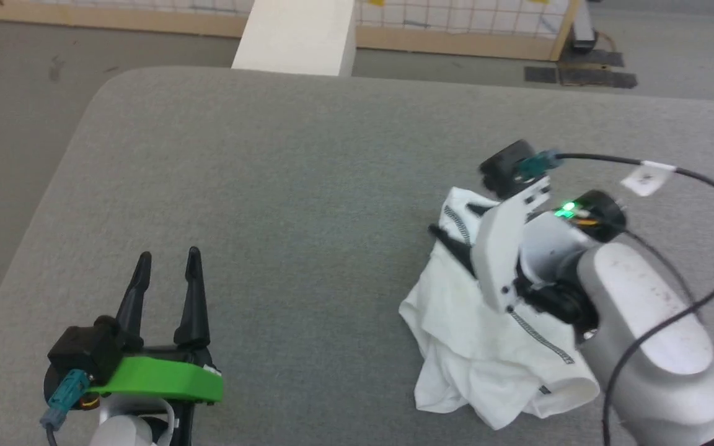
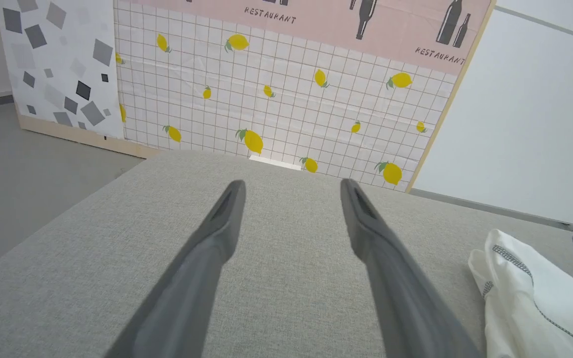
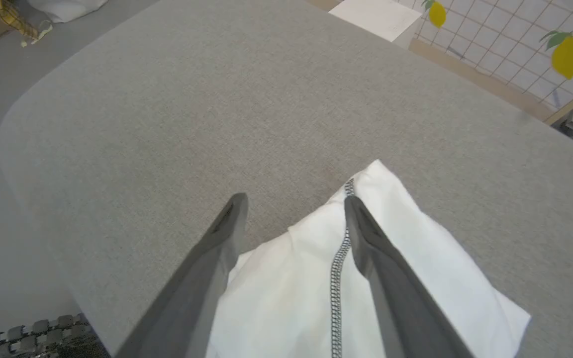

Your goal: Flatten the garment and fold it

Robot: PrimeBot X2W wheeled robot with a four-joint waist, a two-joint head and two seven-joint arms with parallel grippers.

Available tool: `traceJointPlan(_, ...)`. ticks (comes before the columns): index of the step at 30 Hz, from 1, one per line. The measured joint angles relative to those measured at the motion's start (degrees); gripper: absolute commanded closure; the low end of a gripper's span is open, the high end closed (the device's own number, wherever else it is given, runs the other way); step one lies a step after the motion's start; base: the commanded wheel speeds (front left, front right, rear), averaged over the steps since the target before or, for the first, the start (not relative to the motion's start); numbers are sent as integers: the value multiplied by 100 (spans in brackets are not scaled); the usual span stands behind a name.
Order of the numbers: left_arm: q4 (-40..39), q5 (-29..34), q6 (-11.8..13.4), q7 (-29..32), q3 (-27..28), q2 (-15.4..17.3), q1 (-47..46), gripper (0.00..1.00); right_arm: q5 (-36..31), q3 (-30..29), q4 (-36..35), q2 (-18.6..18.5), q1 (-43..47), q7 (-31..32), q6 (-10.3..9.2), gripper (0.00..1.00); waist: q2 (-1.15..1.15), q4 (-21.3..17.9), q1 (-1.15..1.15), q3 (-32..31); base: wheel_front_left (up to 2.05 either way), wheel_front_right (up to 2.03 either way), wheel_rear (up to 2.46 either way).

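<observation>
Right gripper [image 3: 295, 199]: dark fingers parted, gripping nothing, over crumpled white zigzag-stitched fabric garment [image 3: 430, 268], near right of grey cloth-covered table [image 1: 307, 186]. Recommended: pinch one seam edge, spread leftward.

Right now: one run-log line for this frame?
garment: crumpled, unfolded, on grey table | left fingers: open, empty, apart from it | right fingers: open, over it

— What lay under the left fingers [image 2: 207, 258]?
— A grey pad [image 2: 92, 258], running on past their tips.
— And beyond them?
— A lemon-print panel [image 2: 286, 99], upright, with a white block [image 2: 275, 162] at its foot. Left of it was a speckled panel [image 2: 57, 64]; right, a plain white wall [image 2: 540, 124].
</observation>
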Motion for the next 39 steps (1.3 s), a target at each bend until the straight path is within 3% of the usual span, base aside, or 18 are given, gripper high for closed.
traceJointPlan(6,-113,98,0,-1,151,-7,54,0,-759,-846,-270,-204,383,-193,0,0,0,-331,0,-135,0,0,0)
traceJointPlan(14,-210,132,0,0,148,-23,56,0,-1484,-1951,-453,48,1352,123,-1,0,0,-560,0,-30,0,0,0)
traceJointPlan(22,-197,131,0,0,77,-25,44,0,-1809,-2257,-171,437,1730,333,0,0,0,-462,0,205,0,0,0)
traceJointPlan(31,-152,99,0,0,42,-25,17,0,-2024,-2427,293,424,1747,445,0,0,0,-279,0,364,0,0,0)
traceJointPlan(32,-138,93,0,0,29,-25,-8,0,-1967,-2455,435,416,1670,449,0,54,0,-248,0,378,0,0,0)
traceJointPlan(33,-138,90,0,0,23,-25,-23,0,-1929,-2440,466,410,1658,454,0,92,0,-238,0,382,0,0,0)
traceJointPlan(34,-135,89,0,0,15,-25,-37,0,-1887,-2423,485,398,1636,449,0,100,0,-228,0,386,0,0,0)
traceJointPlan(39,-108,89,0,0,-2,-25,-45,0,-1795,-2150,528,198,1562,375,3,100,0,-208,0,359,0,0,0)
